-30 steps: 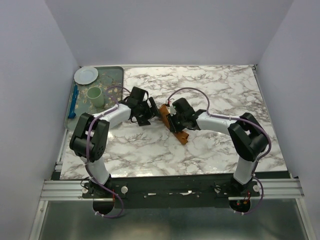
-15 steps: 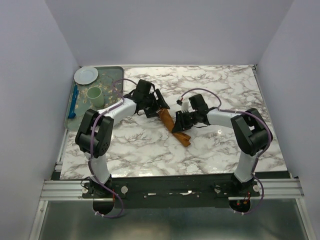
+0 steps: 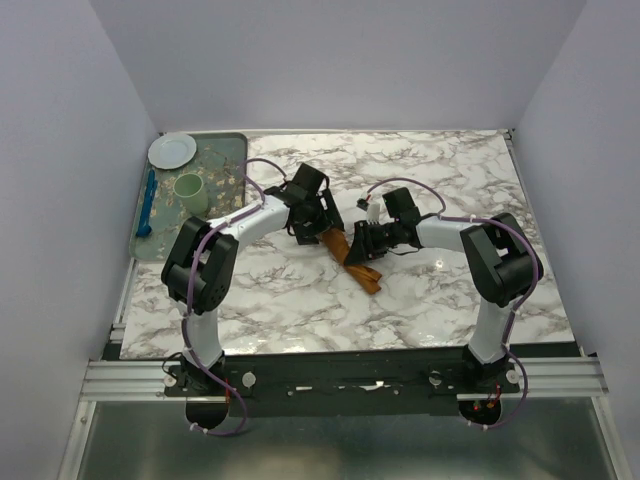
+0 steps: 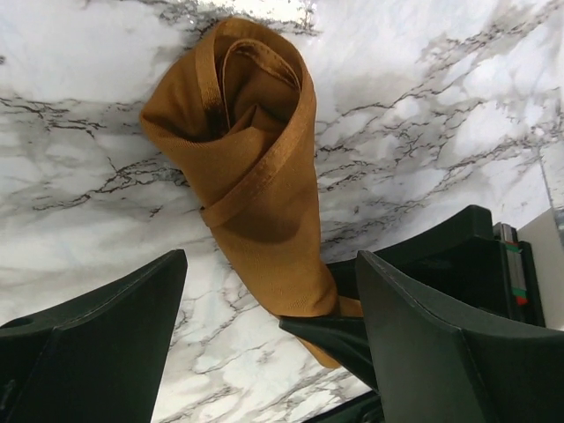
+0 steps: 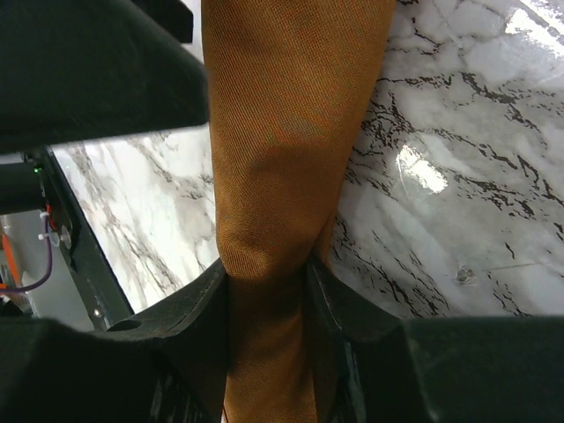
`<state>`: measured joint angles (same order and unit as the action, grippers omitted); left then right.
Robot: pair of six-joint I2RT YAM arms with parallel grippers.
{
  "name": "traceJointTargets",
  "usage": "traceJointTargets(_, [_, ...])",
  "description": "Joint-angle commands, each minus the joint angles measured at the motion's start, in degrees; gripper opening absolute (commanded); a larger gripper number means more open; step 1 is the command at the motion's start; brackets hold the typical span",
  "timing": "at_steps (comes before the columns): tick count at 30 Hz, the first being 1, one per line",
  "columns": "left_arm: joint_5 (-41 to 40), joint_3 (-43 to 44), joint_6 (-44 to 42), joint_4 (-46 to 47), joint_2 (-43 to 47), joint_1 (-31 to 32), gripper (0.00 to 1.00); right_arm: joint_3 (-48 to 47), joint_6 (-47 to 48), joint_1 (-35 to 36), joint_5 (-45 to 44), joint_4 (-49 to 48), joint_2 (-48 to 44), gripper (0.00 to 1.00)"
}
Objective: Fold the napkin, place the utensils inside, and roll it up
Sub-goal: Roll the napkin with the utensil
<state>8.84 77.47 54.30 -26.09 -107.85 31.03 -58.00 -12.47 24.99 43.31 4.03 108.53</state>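
Napkin (image 4: 256, 176): I see it rolled, lying on the desk (image 3: 440, 170).
Left claw (image 4: 270, 260): spread wide at napkin's coiled end, gripping nothing.
Right claw (image 5: 266, 269): clamped around the napkin.

My left arm (image 3: 243, 222) and right arm (image 3: 445, 231): white tubes, black joints, purple cables (image 3: 398, 182) running up from the aluminium rail (image 3: 130, 378).

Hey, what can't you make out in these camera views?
- Copper fork: in no view; the rust-orange rolled cloth napkin would hide it if inside.
- Napkin's middle, top view: covered by the right gripper.
- Napkin's ends, right wrist view: cut off by top and bottom edges.
- Blue utensil, top view: too small to identify.
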Motion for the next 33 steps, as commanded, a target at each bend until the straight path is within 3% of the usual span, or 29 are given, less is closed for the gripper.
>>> traceJointTargets(1, [-4.53, 1.01, -0.07, -2.56, -0.33, 1.76, 0.86, 0.08, 0.34, -0.56, -0.85, 0.80, 0.98, 0.47])
traceJointTargets(7, [-6.11, 3.30, -1.22, -3.27, -5.78, 1.67, 0.84, -0.27, 1.57, -0.47, -3.14, 2.91, -0.34, 0.54])
traceJointTargets(17, [-9.28, 1.28, -2.98, -1.95, -4.21, 1.49, 0.79, -1.33, 5.26, 0.40, -9.20, 9.58, -6.48, 0.64])
traceJointTargets(23, [-6.65, -1.53, -2.71, -0.46, -0.87, 1.14, 0.84, -2.56, 7.81, 5.75, -21.85, 14.33, -12.02, 0.78])
traceJointTargets(27, [-5.07, -2.41, -2.27, -0.28, 1.41, 0.27, 0.86, -2.91, 9.21, 11.47, -36.75, 15.21, -14.84, 0.86])
traceJointTargets(33, [-1.64, -4.43, -2.01, 0.33, 4.05, -2.98, 0.87, -5.10, 12.03, 21.84, -55.75, 16.97, -12.03, 0.94])
